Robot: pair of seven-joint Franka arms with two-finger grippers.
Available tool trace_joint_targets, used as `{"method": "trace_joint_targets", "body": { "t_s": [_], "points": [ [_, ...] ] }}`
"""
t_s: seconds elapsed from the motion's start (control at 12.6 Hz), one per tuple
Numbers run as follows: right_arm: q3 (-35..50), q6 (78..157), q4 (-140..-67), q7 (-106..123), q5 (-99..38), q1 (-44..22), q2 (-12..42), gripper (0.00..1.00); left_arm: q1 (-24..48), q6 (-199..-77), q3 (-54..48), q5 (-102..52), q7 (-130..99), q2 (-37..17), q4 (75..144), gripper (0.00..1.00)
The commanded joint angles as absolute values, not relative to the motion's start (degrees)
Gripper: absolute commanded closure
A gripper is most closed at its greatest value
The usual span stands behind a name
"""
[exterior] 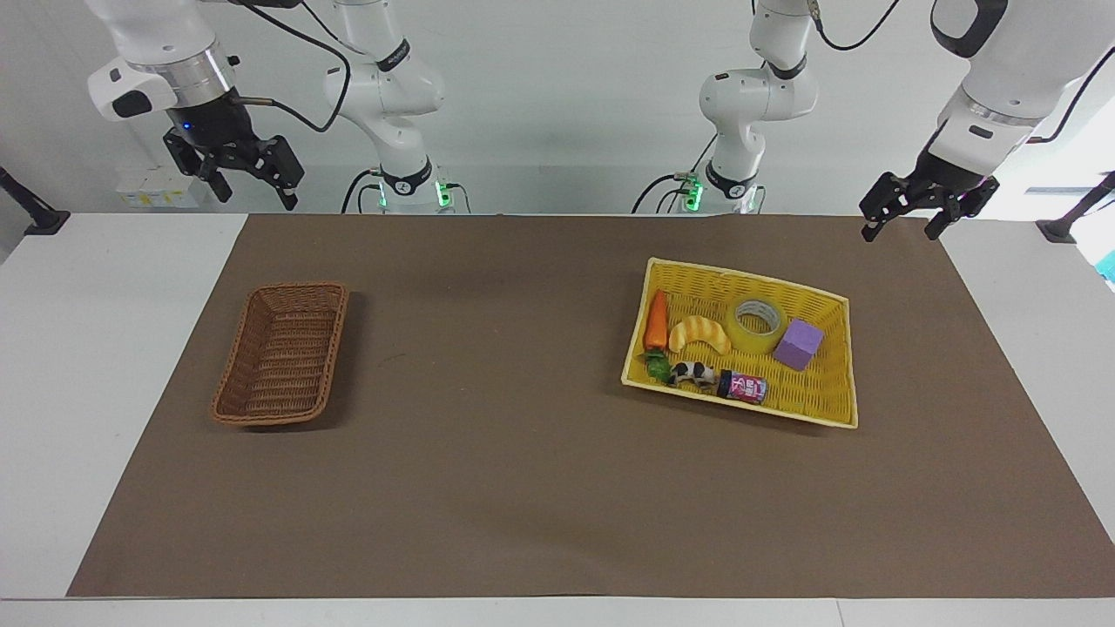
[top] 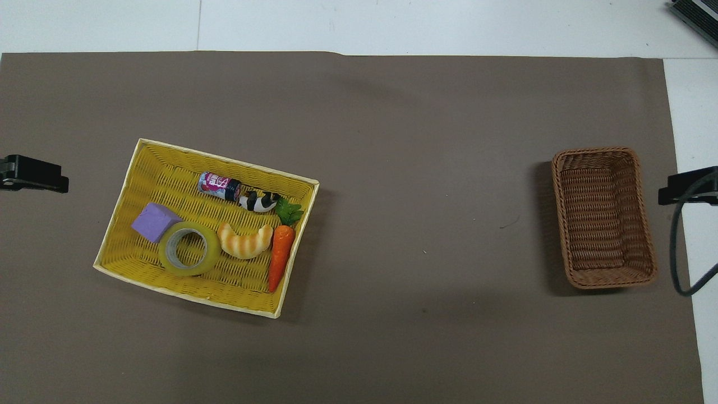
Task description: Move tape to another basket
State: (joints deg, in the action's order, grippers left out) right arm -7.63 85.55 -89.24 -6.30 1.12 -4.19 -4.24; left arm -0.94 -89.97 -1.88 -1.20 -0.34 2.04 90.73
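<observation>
Yellow plastic basket [exterior: 832, 361] sits on brown mat [exterior: 523, 488] at the left arm's end. It contains 6 items: purple block [exterior: 798, 343], tape roll, croissant toy [exterior: 699, 334], carrot [exterior: 656, 320], cow figure [exterior: 692, 374], small can [exterior: 742, 387].

Robotics lab, by all signs. Two white robot arms [exterior: 396, 96] bolted at worktop [exterior: 104, 348] edge, green status lights at bases, black cables looping off them. White worktop covered with brown mat [exterior: 523, 488]. Plain white wall, no household furnishing. Toy props sorted in yellow plastic basket [exterior: 836, 409]. Black clamp mounts [exterior: 35, 213] at worktop corners, probably camera stands.
</observation>
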Motion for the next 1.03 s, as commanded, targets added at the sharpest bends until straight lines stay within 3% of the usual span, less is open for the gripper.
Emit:
{"method": "trace_joint_targets", "body": {
  "t_s": [0.0,0.95],
  "points": [
    [-7.4,85.5,-89.7,-7.0,0.8,-4.0,-5.0,0.00,-0.4,-89.0,-1.5,-1.7,-0.4,3.9,92.4,0.00],
    [-7.4,85.5,-89.7,-7.0,0.8,-4.0,-5.0,0.00,-0.6,-88.9,-1.4,-1.7,-0.5,3.9,91.8,0.00]
  ]
}}
